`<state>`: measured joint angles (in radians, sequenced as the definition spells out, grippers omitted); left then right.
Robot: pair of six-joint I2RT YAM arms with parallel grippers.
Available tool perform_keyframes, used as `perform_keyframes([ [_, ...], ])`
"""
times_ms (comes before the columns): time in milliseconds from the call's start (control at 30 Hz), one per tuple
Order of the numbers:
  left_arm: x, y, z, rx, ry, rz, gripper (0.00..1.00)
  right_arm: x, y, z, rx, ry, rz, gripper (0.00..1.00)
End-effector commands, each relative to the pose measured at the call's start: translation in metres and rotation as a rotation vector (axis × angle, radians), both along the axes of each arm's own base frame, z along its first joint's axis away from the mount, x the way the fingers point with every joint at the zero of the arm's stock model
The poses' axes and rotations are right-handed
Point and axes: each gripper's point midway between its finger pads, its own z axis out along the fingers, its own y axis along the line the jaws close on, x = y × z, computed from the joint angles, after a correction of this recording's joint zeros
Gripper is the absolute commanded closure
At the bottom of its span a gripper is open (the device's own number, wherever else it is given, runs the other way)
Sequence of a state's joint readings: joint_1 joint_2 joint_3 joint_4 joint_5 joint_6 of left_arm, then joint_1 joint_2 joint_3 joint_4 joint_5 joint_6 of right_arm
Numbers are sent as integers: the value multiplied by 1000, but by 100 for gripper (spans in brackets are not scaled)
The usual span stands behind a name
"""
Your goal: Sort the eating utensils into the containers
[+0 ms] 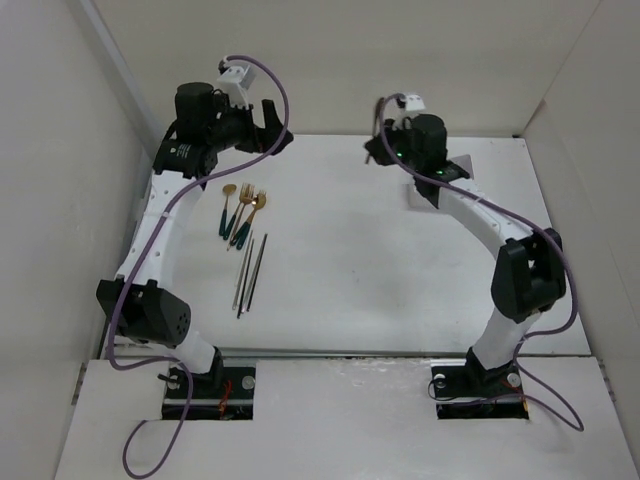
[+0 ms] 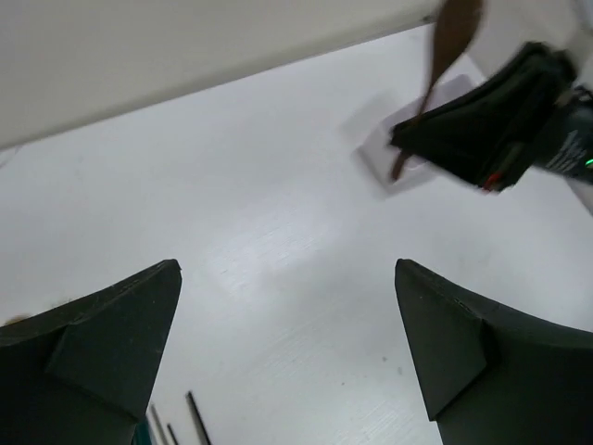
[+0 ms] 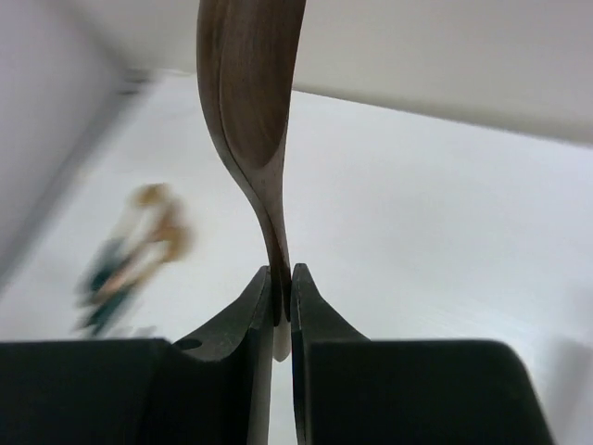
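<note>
Spoon [image 3: 250, 111], brown-looking, is clamped by its thin stem in the right gripper [image 3: 283, 278], jaws pressed together on it, bowl pointing away from the fingers (grip looks narrow, only the stem is pinched). The top view has it held up off the table [image 1: 350, 270], just right of centre.

Outward from there: the container [image 2: 378, 156] is a small white box lying flat near the right gripper, half hidden by the arm from above. I cannot tell whether the spoon is directly over it, and the dividers are not readable.

Left gripper [image 2: 287, 269] hangs with its jaws wide apart, holding nothing, up near the back wall. The other utensils [image 1: 240, 212] lie in a loose bunch on the left of the table, with the chopsticks [image 1: 250, 272] just in front of them, well apart from the container.

Step in hand, as I judge it: placing the spoon.
- Turn the wrist so the spoon runs along a compartment, not across the dividers.
- Come down low before letting go, since a thin pinched stem may swing or bounce.
- Keep the box from being nudged; it looks light.
</note>
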<state>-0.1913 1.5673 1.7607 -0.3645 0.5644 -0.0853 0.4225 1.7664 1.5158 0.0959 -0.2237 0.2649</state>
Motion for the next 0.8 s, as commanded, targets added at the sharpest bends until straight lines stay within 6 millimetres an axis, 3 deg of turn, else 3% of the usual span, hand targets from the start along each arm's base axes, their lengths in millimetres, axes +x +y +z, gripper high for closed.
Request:
perform_keyframes([
  [0, 13, 51, -13, 61, -8, 219, 0, 32, -106, -15, -82, -18, -347, 100],
  [33, 13, 60, -17, 65, -8, 245, 0, 36, -134, -33, -114, 10, -407, 100],
  [67, 15, 72, -23, 73, -2, 284, 0, 40, -146, -46, -142, 27, -430, 100],
  [100, 17, 75, -42, 86, 30, 297, 0, 43, -153, -51, -165, 27, -437, 100],
  [200, 17, 96, -73, 173, 64, 367, 0, 49, -174, -75, -220, 60, -495, 100],
  [300, 19, 113, -91, 236, 86, 443, 0, 59, -190, -82, -273, 61, -578, 100],
  [333, 18, 120, -97, 247, 104, 462, 0, 65, -197, -96, -296, 81, -595, 100],
  [467, 15, 126, -109, 285, 126, 476, 0, 75, -201, -116, -324, 107, -596, 100],
  [633, 13, 136, -116, 309, 132, 511, 0, 78, -212, -114, -337, 117, -636, 100],
  [767, 9, 155, -139, 344, 168, 576, 0, 75, -215, -121, -356, 160, -650, 98],
])
